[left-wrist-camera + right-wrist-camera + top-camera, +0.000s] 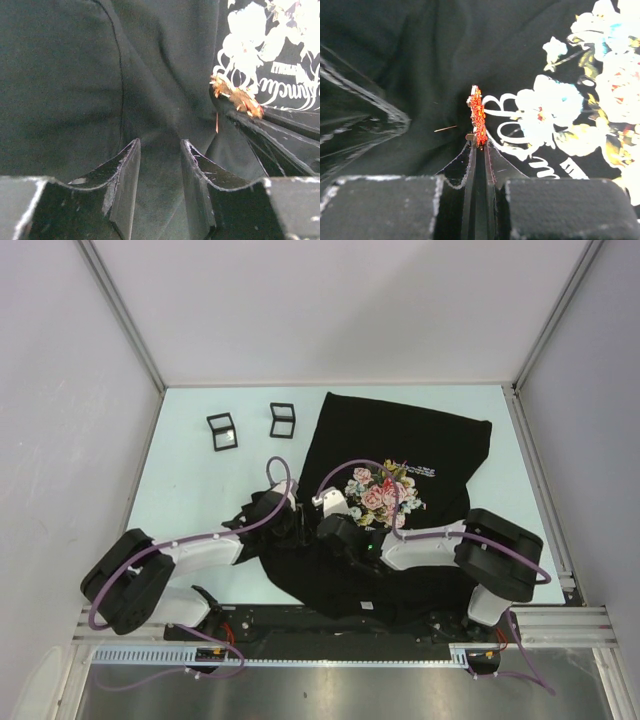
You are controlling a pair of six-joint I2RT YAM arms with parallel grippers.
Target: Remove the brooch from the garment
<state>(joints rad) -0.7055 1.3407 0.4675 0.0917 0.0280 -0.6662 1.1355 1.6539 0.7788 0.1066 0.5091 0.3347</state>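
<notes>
The garment point(400, 440) is a black T-shirt with a rose print point(378, 495), spread on the table. The brooch point(477, 115) is a glittery red-orange piece standing on edge beside the white lettering; its thin pin point(445, 129) sticks out to the left. My right gripper point(479, 144) is shut on the brooch's lower end. The brooch also shows in the left wrist view point(239, 97), at the tips of the right fingers point(270, 135). My left gripper point(160, 145) is part open over a fold of plain black cloth just left of the brooch. In the top view both grippers point(310, 523) meet just left of the rose print.
Two small black square frames point(222, 431) point(282, 420) stand on the pale table point(190, 480) at the back left. Grey walls close in the table on three sides. The shirt's collar end lies at the near edge between the arm bases.
</notes>
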